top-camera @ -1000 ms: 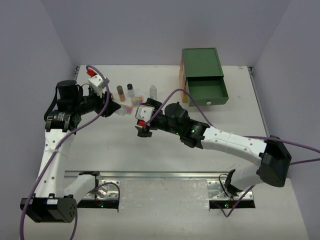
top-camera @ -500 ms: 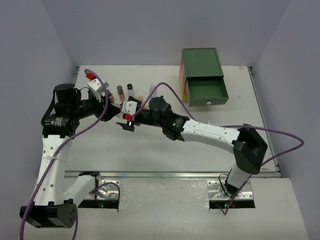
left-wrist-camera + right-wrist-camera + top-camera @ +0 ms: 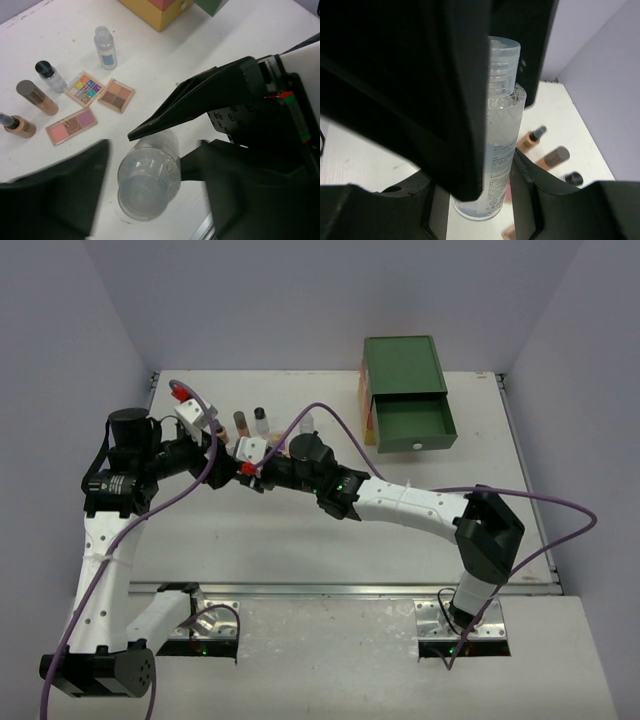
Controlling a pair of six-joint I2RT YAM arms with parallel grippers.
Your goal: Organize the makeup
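A clear bottle (image 3: 149, 182) with a white label (image 3: 501, 150) hangs above the table between both grippers. My right gripper (image 3: 480, 175) is shut on its body, and one of its black fingers (image 3: 200, 100) crosses the bottle in the left wrist view. My left gripper (image 3: 150, 150) stands open around the same bottle, with a gap on its left side. Both grippers meet left of centre (image 3: 240, 458). On the table lie three flat palettes (image 3: 116, 94), two amber bottles (image 3: 37, 97), a dark-capped clear bottle (image 3: 50, 76) and a blue-labelled clear one (image 3: 105, 47).
The green drawer chest (image 3: 405, 390) stands at the back right with a drawer pulled out; its yellow corner (image 3: 160, 10) shows in the left wrist view. The right arm (image 3: 400, 502) stretches across the middle of the table. Grey walls close the left, right and back.
My right arm has swung left to the bottle in the left gripper and closed its jaws on it. The left jaws have spread apart.
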